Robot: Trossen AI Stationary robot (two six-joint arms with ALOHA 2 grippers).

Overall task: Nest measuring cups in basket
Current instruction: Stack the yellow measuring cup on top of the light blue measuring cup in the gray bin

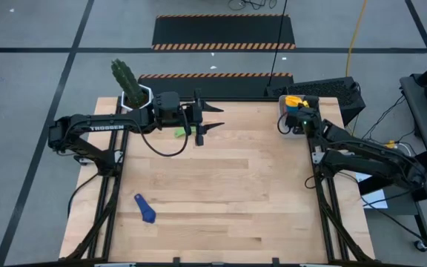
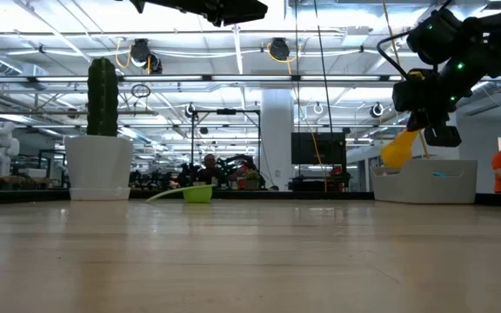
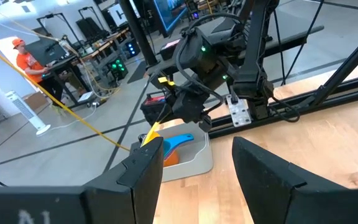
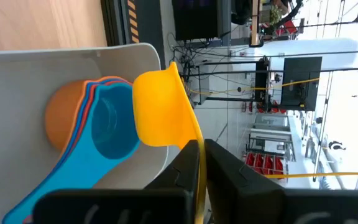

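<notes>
Right wrist view, right pincer [image 4: 201,163] pinching yellow cup [image 4: 160,109] over basket [image 4: 138,56]

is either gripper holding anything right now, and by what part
The right gripper pinches the yellow measuring cup by its flat handle, over the basket. The left gripper is open, holding nothing.

We are in a big robot lab: we see a grey floor with striped tape [image 1: 224,46], ceiling lights [image 2: 278,48], and screens [image 2: 317,148].

yellow measuring cup [image 4: 160,109], light blue cup [image 4: 107,127], orange cup [image 4: 61,118], green cup [image 2: 197,193]
</notes>
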